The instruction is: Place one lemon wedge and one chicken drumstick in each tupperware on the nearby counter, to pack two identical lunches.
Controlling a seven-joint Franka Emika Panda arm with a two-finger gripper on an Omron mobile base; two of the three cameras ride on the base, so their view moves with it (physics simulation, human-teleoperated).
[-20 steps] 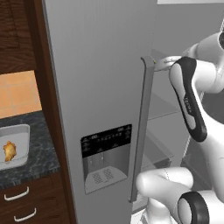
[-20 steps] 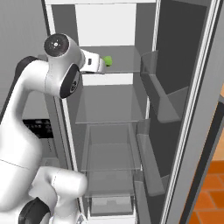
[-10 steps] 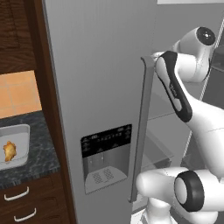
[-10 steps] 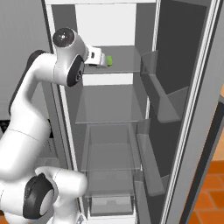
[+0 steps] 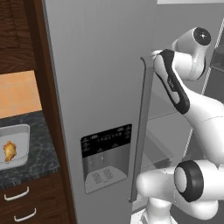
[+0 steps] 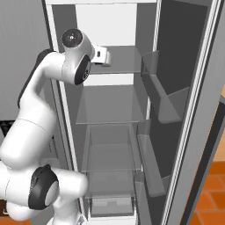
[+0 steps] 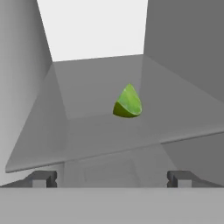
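Lemon wedge [image 7: 127,103] mid-shelf [image 7: 92,131] — clear of edges

Lemon wedge [image 7: 127,103] yellow-green; counter [image 5: 39,153] black, grey-speckled; drumstick [image 5: 8,150] orange-brown.

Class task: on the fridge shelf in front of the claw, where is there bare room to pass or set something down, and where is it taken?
The shelf is bare left, right and in front of the lemon wedge, out to both side walls. Only the wedge's spot near the middle is taken. The open claw hangs at the shelf's front edge.
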